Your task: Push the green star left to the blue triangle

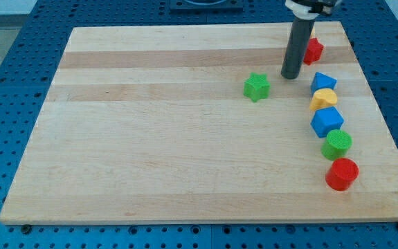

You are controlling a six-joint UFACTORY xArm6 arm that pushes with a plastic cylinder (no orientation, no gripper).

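Note:
The green star (257, 87) lies on the wooden board (150, 138), right of the middle and towards the view's top. My tip (291, 76) rests on the board just to the star's right and a little above it, with a small gap between them. A blue block (323, 82), which may be the triangle, lies to the right of my tip at the top of a column of blocks. The star is to the left of this blue block.
Below the blue block the column runs down the right side: a yellow heart (324, 99), a blue cube (327, 122), a green cylinder (337, 144) and a red cylinder (342, 173). A red block (314, 50) sits behind the rod near the top right corner.

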